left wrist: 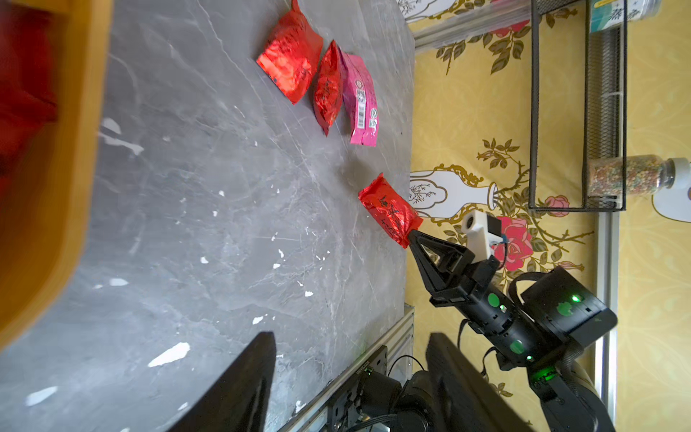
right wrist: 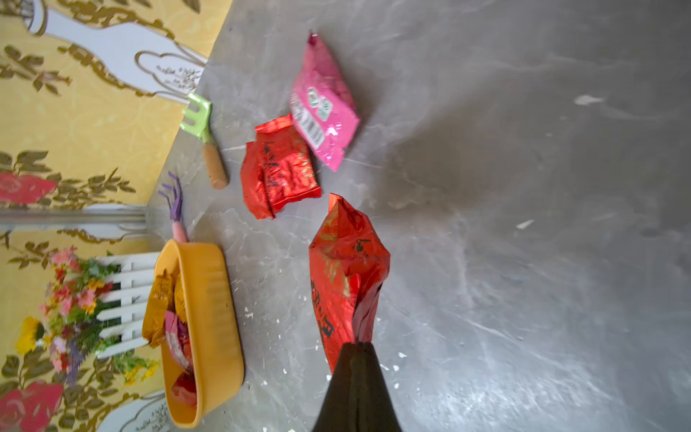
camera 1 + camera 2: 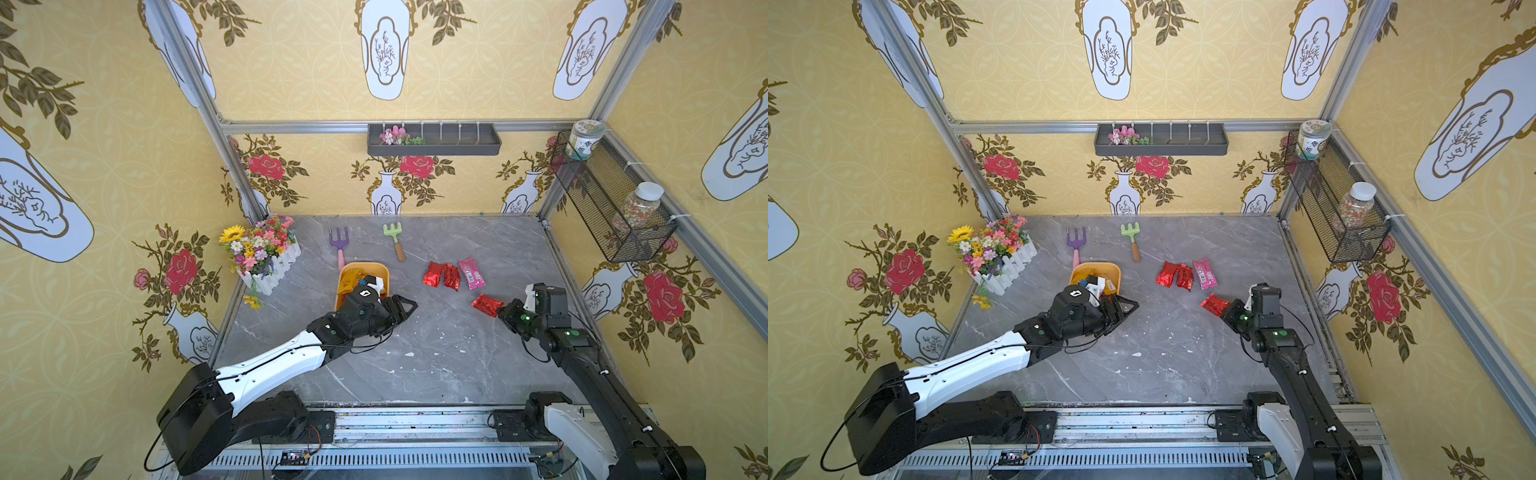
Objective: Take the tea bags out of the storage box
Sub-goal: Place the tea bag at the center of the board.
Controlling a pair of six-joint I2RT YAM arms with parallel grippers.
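Right of centre in both top views, a red tea bag (image 3: pixel 486 304) hangs from my right gripper (image 3: pixel 500 309) by one crimped end only. Risk: the hold covers a narrow strip of slick foil, so the sachet may slip out early, or land on the three tea bags (image 3: pixel 452 276) lying just above it in frame and scatter them. The right jaws are fully clenched on that edge. My left gripper (image 3: pixel 405 311) stands well open, holding nothing, beside the storage box (image 3: pixel 365 266) at centre frame, where other tea bags (image 2: pixel 164 299) lie.
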